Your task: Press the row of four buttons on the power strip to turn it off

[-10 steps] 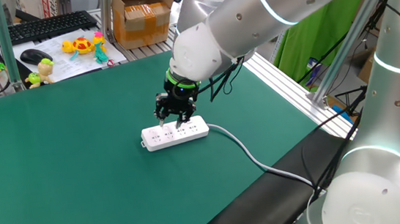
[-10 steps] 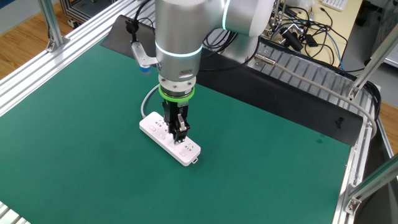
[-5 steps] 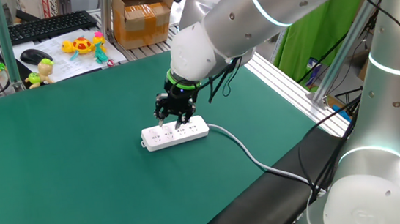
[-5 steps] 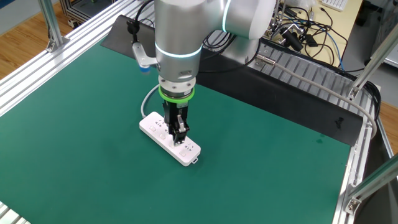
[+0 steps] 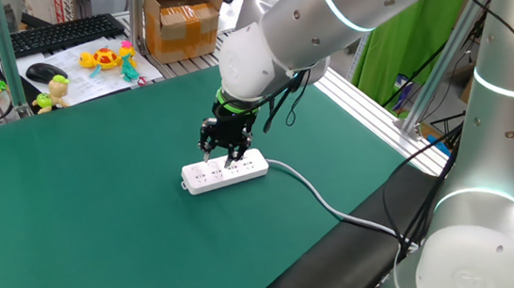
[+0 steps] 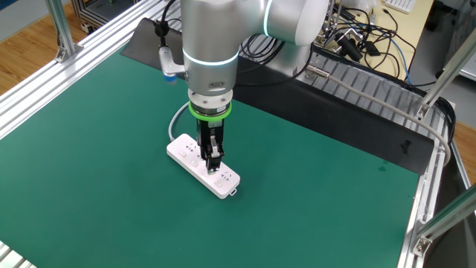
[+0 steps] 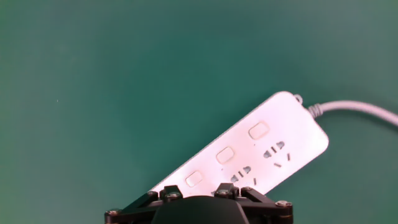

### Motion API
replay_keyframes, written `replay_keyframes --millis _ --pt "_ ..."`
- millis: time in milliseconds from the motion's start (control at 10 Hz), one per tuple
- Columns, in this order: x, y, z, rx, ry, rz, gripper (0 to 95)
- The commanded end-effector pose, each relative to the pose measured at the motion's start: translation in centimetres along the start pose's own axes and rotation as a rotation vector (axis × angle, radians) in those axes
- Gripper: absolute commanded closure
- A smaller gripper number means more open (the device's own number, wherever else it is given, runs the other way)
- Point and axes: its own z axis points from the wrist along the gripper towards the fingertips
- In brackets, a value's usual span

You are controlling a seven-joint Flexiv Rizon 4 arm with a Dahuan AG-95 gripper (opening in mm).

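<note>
The gripper (image 6: pixel 214 159) points straight down with its black fingers partly open and nothing between them, their tips at the top face of the power strip (image 5: pixel 225 172), about midway along its length. In the hand view three of the row of four buttons (image 7: pixel 225 155) show as small white rounded squares in a line along the strip's upper edge, beside the dark socket holes, while the fourth is hidden behind the gripper body. The strip lies flat near the middle of the green mat (image 5: pixel 104 225), its pale grey cable (image 5: pixel 324 200) running from one end toward the mat's near edge.
</note>
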Motion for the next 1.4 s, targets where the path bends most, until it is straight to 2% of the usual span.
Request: replay_keyframes --millis 100,700,1000,1400 --pt "0.3 0.2 0.1 -0.016 -0.009 0.065 57.0" --pt "-0.1 1.0 0.4 -0.073 -0.019 0.178 57.0" --pt "0.0 1.7 0.7 -0.078 -0.023 0.212 57.0" --pt "-0.6 2.8 1.0 -0.084 -0.024 0.216 57.0"
